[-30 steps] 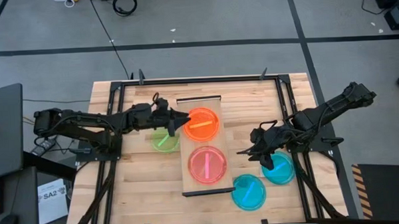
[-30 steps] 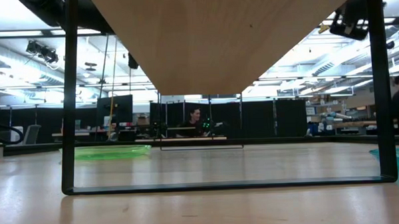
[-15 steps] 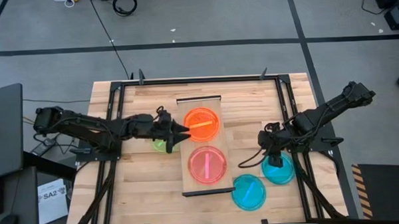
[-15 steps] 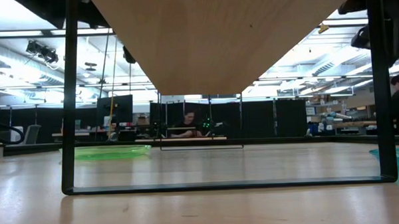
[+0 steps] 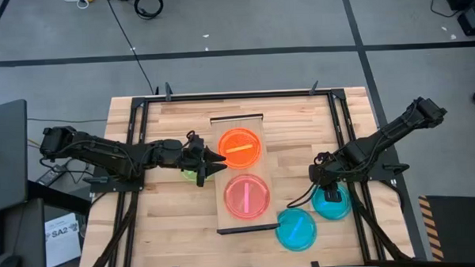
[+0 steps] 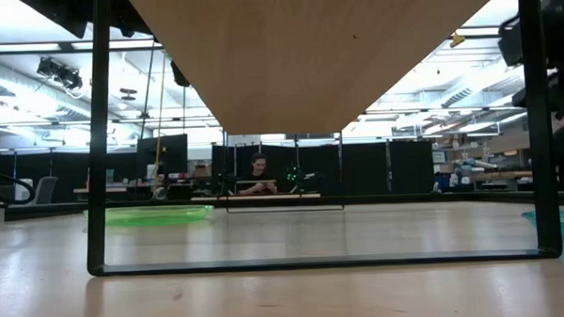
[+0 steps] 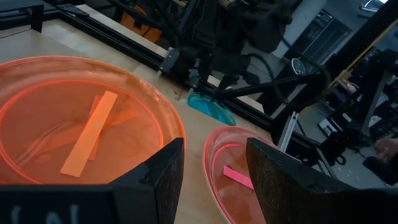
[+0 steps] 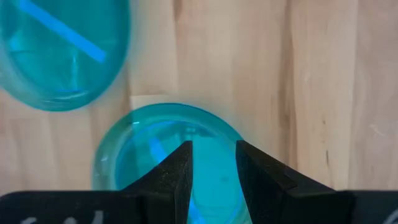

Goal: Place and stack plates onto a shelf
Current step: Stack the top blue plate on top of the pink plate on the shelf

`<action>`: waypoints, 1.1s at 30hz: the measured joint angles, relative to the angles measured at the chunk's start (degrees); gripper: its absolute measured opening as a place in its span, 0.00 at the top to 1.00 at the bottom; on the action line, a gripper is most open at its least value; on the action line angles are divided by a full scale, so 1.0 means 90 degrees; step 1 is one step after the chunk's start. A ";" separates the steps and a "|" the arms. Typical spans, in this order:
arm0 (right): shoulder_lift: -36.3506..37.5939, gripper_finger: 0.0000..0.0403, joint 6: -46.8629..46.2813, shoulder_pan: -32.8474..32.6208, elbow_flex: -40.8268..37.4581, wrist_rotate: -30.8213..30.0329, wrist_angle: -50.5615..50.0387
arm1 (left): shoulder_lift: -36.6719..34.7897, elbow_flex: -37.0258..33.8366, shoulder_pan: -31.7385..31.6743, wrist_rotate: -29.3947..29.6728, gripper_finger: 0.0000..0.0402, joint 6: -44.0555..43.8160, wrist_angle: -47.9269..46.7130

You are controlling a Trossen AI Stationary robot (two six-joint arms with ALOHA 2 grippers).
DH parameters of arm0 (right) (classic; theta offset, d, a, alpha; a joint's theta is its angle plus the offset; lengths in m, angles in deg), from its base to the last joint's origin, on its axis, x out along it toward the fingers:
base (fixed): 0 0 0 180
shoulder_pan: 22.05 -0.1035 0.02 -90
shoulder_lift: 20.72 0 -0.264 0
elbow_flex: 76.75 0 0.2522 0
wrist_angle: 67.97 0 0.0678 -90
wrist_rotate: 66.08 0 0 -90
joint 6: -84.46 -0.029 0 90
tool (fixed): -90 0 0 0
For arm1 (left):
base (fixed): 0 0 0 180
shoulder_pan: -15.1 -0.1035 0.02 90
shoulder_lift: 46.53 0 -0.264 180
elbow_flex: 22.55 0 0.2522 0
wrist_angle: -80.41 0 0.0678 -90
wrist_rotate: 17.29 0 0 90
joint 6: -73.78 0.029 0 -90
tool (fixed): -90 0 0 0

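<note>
The shelf (image 5: 223, 217) stands mid-table and carries an orange plate (image 5: 239, 148) at its far half and a pink plate (image 5: 247, 195) nearer. A green plate (image 5: 190, 175) lies on the table left of the shelf, mostly hidden under my left arm. Two cyan plates (image 5: 295, 229) (image 5: 338, 206) lie on the table right of the shelf. My left gripper (image 5: 222, 159) (image 7: 214, 168) is open and level at the shelf's left edge, between the orange plate (image 7: 81, 124) and the pink plate (image 7: 236, 168). My right gripper (image 5: 327, 194) (image 8: 213, 165) is open and points down over the right cyan plate (image 8: 143, 155).
A dark metal frame (image 5: 220, 95) runs around the table top. In the low view the shelf's board (image 6: 325, 44) spans overhead on thin dark legs (image 6: 95, 137), with the green plate (image 6: 148, 216) behind. A person sits far beyond the table.
My left gripper has swung toward the table's near edge along the shelf's left side, from beside the orange plate to between orange and pink. My right gripper has tipped from pointing left to pointing down, and has sunk toward the right cyan plate.
</note>
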 joint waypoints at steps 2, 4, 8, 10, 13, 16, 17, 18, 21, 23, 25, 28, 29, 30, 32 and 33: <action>0.0000 0.68 -0.0001 0.0027 -0.0134 -0.0125 0.0009 | 0.0000 0.0000 -0.0004 0.0015 0.55 0.0000 0.0001; 0.0001 0.68 -0.0002 0.0076 -0.0263 -0.0127 0.0016 | 0.0000 0.0000 -0.0006 0.0051 0.55 0.0002 -0.0001; 0.0002 0.68 -0.0003 0.0152 -0.0535 -0.0129 0.0036 | 0.0000 0.0000 -0.0006 0.0053 0.55 0.0005 0.0000; 0.0002 0.68 -0.0053 0.0198 -0.0669 -0.0129 0.0060 | 0.0000 0.0000 -0.0006 0.0053 0.55 0.0005 -0.0001; 0.0002 0.68 -0.0070 0.0264 -0.0794 -0.0130 0.0153 | 0.0000 0.0000 -0.0009 0.0056 0.55 0.0005 -0.0001; 0.0002 0.68 -0.0065 0.0320 -0.0887 -0.0130 0.0320 | 0.0002 0.0000 -0.0008 0.0056 0.55 0.0005 0.0002; 0.0002 0.68 -0.0065 0.0336 -0.0920 -0.0130 0.0396 | 0.0002 0.0000 -0.0009 0.0056 0.55 0.0005 0.0002; 0.0002 0.68 -0.0065 0.0351 -0.0953 -0.0130 0.0455 | 0.0002 0.0000 -0.0009 0.0056 0.55 0.0005 0.0000; 0.0000 0.68 -0.0065 0.0356 -0.1051 -0.0130 0.0646 | 0.0002 0.0000 -0.0008 0.0056 0.55 0.0005 -0.0001; 0.0000 0.68 -0.0072 0.0357 -0.1093 -0.0130 0.0716 | 0.0002 0.0000 -0.0009 0.0056 0.55 0.0005 -0.0001; 0.0000 0.68 -0.0072 0.0356 -0.1099 -0.0130 0.0721 | 0.0002 0.0000 -0.0009 0.0056 0.55 0.0005 -0.0001; 0.0000 0.68 -0.0071 0.0356 -0.1099 -0.0130 0.0748 | 0.0002 0.0000 -0.0007 0.0056 0.55 0.0005 0.0000; 0.0000 0.68 -0.0068 0.0356 -0.1099 -0.0130 0.0748 | 0.0002 0.0000 -0.0009 0.0056 0.55 0.0005 0.0001; 0.0000 0.68 -0.0065 0.0356 -0.1099 -0.0130 0.0748 | 0.0002 0.0000 -0.0009 0.0056 0.55 0.0005 0.0000; 0.0000 0.68 -0.0056 0.0356 -0.1099 -0.0130 0.0748 | 0.0002 0.0000 -0.0009 0.0056 0.55 0.0005 0.0002; 0.0000 0.68 -0.0052 0.0356 -0.1099 -0.0130 0.0748 | 0.0002 0.0000 -0.0009 0.0056 0.55 0.0005 0.0000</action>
